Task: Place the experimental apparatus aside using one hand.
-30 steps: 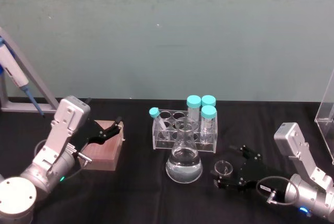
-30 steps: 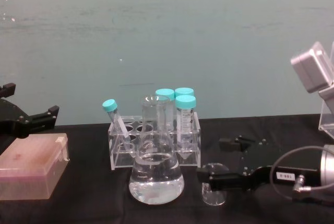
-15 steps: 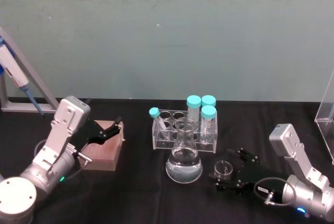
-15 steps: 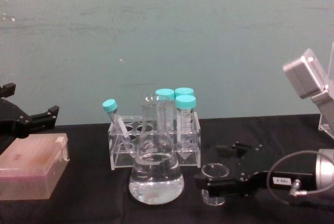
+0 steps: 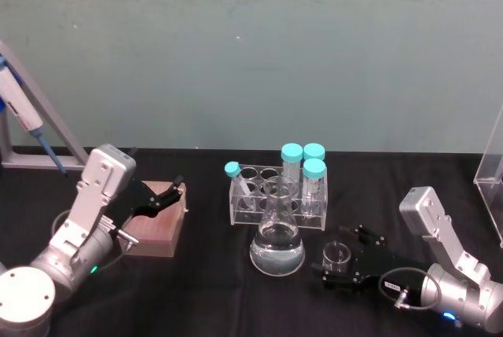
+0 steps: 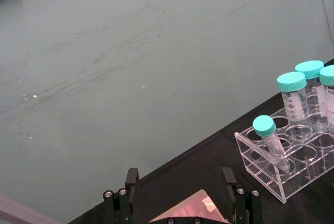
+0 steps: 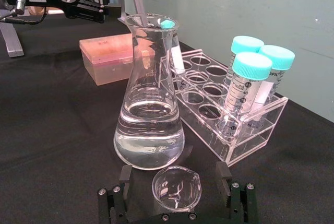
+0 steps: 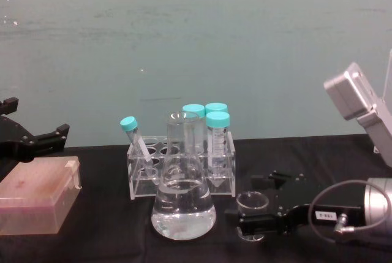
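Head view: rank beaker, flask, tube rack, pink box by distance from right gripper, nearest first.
From right gripper:
1. Small beaker, between its fingers.
2. Conical flask, to its left.
3. Tube rack, behind flask.
4. Pink box, far left, by left gripper.

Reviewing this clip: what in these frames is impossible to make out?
- Beaker base: chest view, behind the near jaw of the right gripper.
- Tube print: right wrist view, too small to read.
- Pipette: head view, upper part cut by the left edge.
- Pink box: left wrist view, mostly below the bottom edge.
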`<state>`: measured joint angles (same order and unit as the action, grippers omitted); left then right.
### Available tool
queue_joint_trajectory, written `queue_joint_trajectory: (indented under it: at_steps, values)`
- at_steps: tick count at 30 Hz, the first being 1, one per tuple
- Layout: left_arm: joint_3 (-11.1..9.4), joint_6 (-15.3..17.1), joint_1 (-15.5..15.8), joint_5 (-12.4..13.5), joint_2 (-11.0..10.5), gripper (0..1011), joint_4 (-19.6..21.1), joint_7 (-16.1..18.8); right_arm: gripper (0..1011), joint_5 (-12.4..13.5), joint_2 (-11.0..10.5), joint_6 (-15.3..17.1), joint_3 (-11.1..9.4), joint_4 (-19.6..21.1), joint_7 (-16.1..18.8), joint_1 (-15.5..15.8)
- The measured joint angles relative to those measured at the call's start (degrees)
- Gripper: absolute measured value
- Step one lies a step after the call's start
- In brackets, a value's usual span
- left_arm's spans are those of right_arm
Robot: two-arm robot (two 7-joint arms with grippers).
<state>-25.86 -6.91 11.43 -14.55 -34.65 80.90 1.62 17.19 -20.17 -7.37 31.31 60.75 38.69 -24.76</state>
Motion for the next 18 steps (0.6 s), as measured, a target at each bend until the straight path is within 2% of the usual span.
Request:
queue_joint_trajectory:
  at_steps: [18]
  values:
    - [0.0,0.0,0.0,0.0,0.0,1000,0.0,0.0,1003,-0.02,0.54,0.92,0.08,-0.96,-0.25,-0.47]
